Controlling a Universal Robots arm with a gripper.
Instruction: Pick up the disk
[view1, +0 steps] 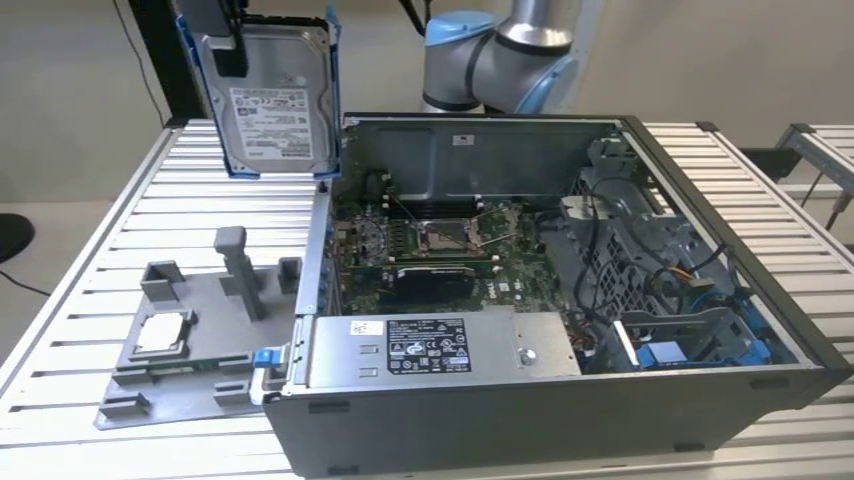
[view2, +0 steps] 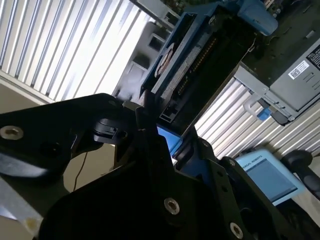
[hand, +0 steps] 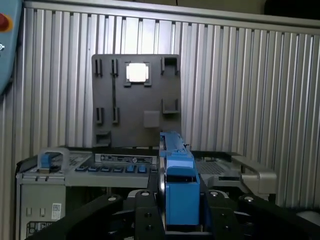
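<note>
We see the disk up in the air, upright, with its white label facing the exterior view and its blue bracket around the edges. It hangs over the desk, near the side of the computer case on the exterior view's left, and it touches neither the desk nor the computer case. In the first wrist view the hand is closed on the disk: its black fingers press from both sides on the blue bracket, whose narrow edge stands between them. The open computer case stands on the desk toward the exterior view's right, with the motherboard visible inside and a long grey box with a black label along its near side. Just beside the case, on the exterior view's left and near the front edge of the desk, lies a grey holder tray. A small square silver chip sits in one pocket of this tray. The robot arm rises behind the far edge of the case
</note>
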